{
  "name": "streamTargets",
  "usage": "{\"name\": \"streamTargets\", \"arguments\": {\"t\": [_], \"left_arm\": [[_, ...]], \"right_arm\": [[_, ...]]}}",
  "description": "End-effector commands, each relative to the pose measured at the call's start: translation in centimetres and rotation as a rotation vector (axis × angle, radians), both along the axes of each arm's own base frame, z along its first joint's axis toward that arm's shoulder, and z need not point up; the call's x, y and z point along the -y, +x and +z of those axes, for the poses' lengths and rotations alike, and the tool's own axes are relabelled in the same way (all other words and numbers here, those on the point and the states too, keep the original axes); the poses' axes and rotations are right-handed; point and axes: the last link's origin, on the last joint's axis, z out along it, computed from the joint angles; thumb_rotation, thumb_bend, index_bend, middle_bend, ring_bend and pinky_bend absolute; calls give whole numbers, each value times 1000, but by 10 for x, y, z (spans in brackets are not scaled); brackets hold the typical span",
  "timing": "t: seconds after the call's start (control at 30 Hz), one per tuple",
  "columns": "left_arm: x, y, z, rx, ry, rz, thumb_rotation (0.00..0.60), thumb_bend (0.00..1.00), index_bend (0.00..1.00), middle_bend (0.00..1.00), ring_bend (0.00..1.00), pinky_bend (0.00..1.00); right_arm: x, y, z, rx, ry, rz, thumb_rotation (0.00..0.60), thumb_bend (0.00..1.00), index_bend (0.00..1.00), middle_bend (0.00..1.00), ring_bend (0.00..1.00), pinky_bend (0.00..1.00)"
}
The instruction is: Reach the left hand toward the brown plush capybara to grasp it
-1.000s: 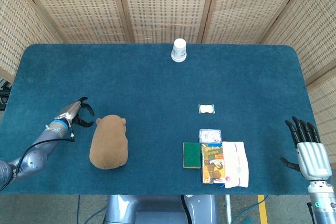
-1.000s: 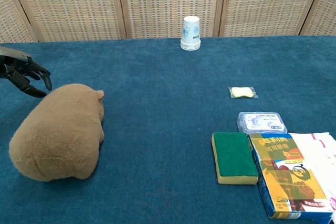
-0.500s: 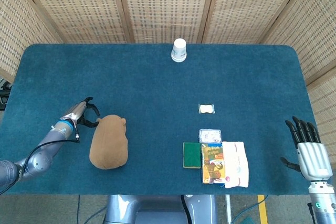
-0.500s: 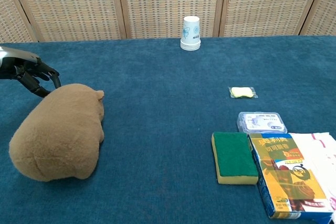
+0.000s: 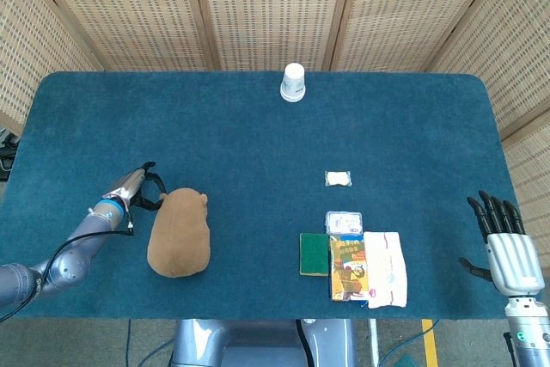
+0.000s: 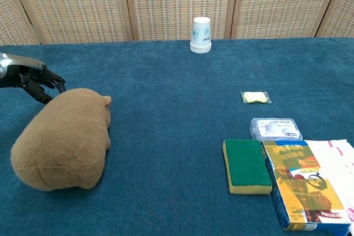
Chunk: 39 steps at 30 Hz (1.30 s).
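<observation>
The brown plush capybara lies on the blue table near its front left, head pointing away from me. My left hand hovers at the toy's upper left, beside its head, fingers spread and curled downward, holding nothing. Its fingertips reach the plush's edge; contact is unclear. My right hand stands at the far right over the table edge, fingers straight forward and apart, empty.
White paper cups stand at the back centre. A small wrapped packet, a plastic box, a green sponge, a printed carton and a white cloth cluster at the right front.
My left hand has moved right, from open table to the capybara's head. The toy shifted slightly. The right hand has stayed still.
</observation>
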Motion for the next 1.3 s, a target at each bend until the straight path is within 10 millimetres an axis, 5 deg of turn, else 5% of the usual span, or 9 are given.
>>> {"name": "streamTargets", "arguments": {"t": [0.03, 1.3], "left_arm": [[0, 2, -1, 14, 6, 0, 600, 443, 505, 0, 0, 0], [6, 2, -2, 44, -7, 7, 600, 467, 600, 0, 0, 0]], "right_arm": [[0, 0, -1, -1, 4, 1, 600, 178, 79, 0, 0, 0], [0, 0, -1, 17, 8, 1, 600, 178, 79, 0, 0, 0]]}}
